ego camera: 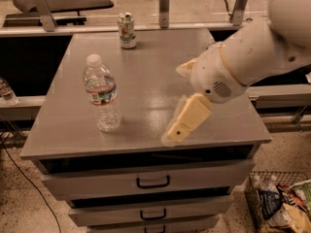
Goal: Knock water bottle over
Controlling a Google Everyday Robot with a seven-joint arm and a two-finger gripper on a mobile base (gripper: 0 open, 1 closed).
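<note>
The water bottle (102, 96) stands upright on the left part of the grey cabinet top (146, 72). It is clear and ribbed, with a white cap and a white-green-red label band. My gripper (181, 123) hangs over the front middle of the top, to the right of the bottle and apart from it by a wide gap. It points down and to the left. The white arm (252, 52) reaches in from the upper right.
A green-white drink can (127, 30) stands at the back of the top. A small clear bottle (6, 91) sits on a ledge at the far left. Drawers (153, 182) lie below the top. A wire basket (279, 203) stands on the floor at bottom right.
</note>
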